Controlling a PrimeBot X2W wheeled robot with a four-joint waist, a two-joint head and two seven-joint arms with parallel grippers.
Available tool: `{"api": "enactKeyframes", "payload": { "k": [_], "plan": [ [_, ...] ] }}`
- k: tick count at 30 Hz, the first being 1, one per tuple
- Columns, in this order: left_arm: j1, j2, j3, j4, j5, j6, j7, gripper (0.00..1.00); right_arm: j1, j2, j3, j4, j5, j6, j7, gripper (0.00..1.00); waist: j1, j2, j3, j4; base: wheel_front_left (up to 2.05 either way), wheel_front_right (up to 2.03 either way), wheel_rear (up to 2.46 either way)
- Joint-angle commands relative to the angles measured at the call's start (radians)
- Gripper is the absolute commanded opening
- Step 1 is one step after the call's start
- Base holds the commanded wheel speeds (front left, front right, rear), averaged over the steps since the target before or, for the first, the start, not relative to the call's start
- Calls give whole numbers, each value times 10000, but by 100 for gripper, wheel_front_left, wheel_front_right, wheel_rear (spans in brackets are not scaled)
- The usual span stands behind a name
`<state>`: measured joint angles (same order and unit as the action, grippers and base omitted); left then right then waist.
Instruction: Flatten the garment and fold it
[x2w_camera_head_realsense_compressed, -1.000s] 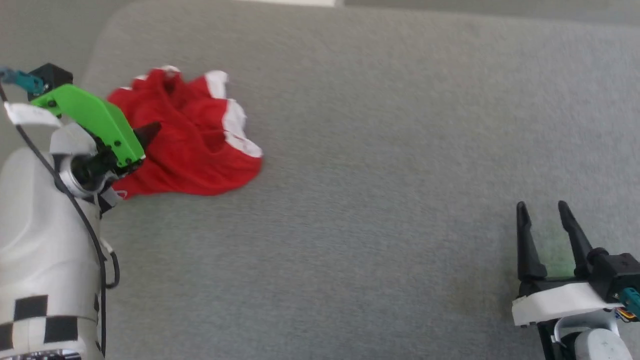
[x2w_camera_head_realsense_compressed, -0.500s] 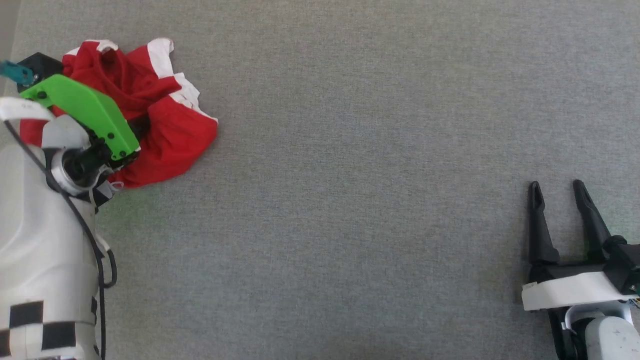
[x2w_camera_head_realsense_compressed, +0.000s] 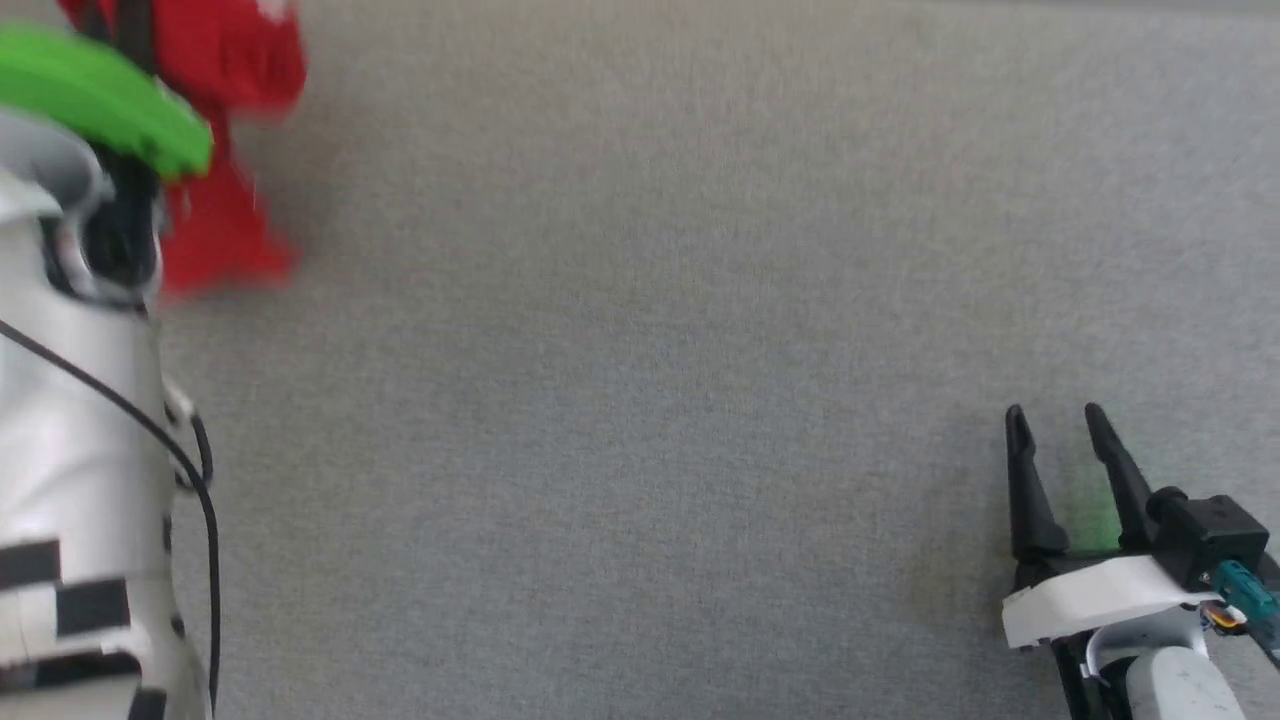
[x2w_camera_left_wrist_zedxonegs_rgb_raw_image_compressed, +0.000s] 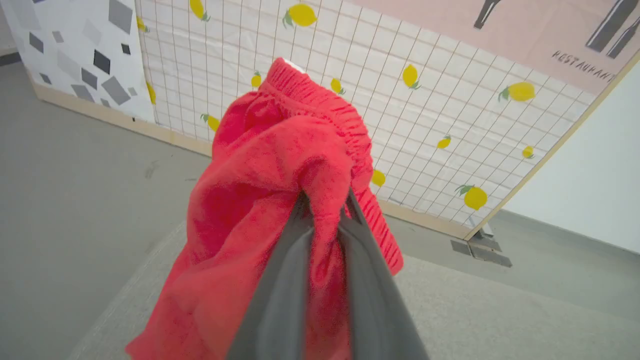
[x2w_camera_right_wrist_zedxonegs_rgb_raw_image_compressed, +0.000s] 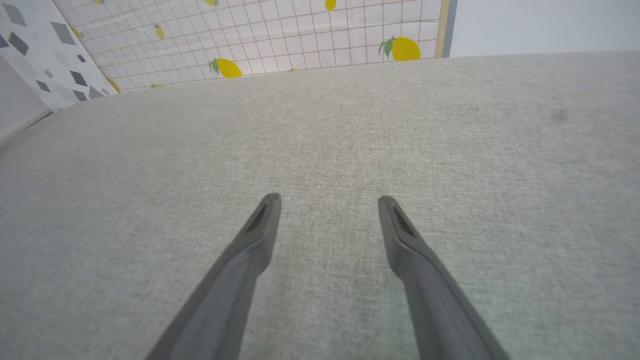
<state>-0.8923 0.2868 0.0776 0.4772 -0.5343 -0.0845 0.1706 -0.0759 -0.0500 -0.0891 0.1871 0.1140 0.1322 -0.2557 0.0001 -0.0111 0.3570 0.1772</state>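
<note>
Two fingers of the left gripper (x2w_camera_left_wrist_zedxonegs_rgb_raw_image_compressed: 325, 200) pinch a fold of the garment (x2w_camera_left_wrist_zedxonegs_rgb_raw_image_compressed: 250, 215), hanging bunched above the far left of the grey surface (x2w_camera_head_realsense_compressed: 640, 400); the right gripper (x2w_camera_head_realsense_compressed: 1055, 425), spread wide and empty, should catch a free edge to open it flat.

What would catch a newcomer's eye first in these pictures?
The bright red garment stands out most: bunched and pinched between the fingers of the left hand, at the upper left of the head view. Behind it in the left wrist view stands a lemon-print panel. At the lower right, the right hand hovers open over the plain grey surface.
</note>
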Motion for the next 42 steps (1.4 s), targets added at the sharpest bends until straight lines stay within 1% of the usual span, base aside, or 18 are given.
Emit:
{"api": "enactKeyframes", "payload": {
  "k": [1,4,9,11,16,19,26,29,31,33,34,35,38,42],
  "plan": [
    [-371,-17,-118,-171,-60,-143,-172,0,-63,-3,55,95,139,-15,-47,100,-1,111,-912,-145,0,0,0],
    [-918,-119,-682,-680,-110,-349,-448,0,2,-3,181,374,326,-15,-55,100,-1,111,-1371,-465,0,0,0],
    [-1275,-502,-1696,-1378,-433,-443,-544,0,140,-3,199,568,613,-15,-58,100,-1,111,-1787,-1088,0,0,0],
    [-1237,-789,-2159,-1522,-700,-452,-327,0,221,-3,83,597,688,-15,-58,100,-1,111,-1832,-1333,0,0,0],
    [-758,-1495,-3020,-1550,-1138,-458,-330,0,414,-3,-286,640,650,-15,-59,100,-1,111,-1774,-1779,0,0,0],
    [-113,-1869,-3659,-1264,-1419,-459,-252,0,505,-3,-520,708,629,-15,-59,100,-1,111,-1660,-2007,0,0,0],
    [1824,-2249,-5321,145,-1897,-461,556,0,471,-3,-871,822,593,-15,-60,100,-1,111,-1470,-2363,0,0,0],
    [2582,-2321,-6045,998,-2213,-416,1389,0,474,-3,-929,839,621,-15,-60,100,-1,111,-1473,-2406,0,0,0],
    [2932,-2341,-6571,1503,-2303,-249,2172,0,500,-3,-930,843,640,-15,-60,100,-1,111,-1499,-2394,0,0,0],
    [3142,-2352,-6880,1772,-2448,-74,2722,1,507,-3,-882,865,675,-15,-60,100,-1,111,-1536,-2358,0,0,0],
    [3216,-2355,-7022,1865,-2532,-25,3040,26,516,-3,-876,872,690,-15,-60,100,-1,111,-1573,-2317,0,0,0],
    [3267,-2358,-7129,1854,-2683,-29,3312,100,534,-3,-861,886,712,-15,-60,100,-1,111,-1618,-2265,0,0,0],
    [3263,-2361,-7017,1432,-3155,54,3369,100,599,-3,-805,915,732,-15,-60,100,-1,111,-1779,-2097,0,0,0],
    [3298,-2363,-6343,464,-4107,147,3151,100,727,-3,-804,958,761,-15,-60,100,-1,111,-2108,-1829,0,0,0]
  ]
}}
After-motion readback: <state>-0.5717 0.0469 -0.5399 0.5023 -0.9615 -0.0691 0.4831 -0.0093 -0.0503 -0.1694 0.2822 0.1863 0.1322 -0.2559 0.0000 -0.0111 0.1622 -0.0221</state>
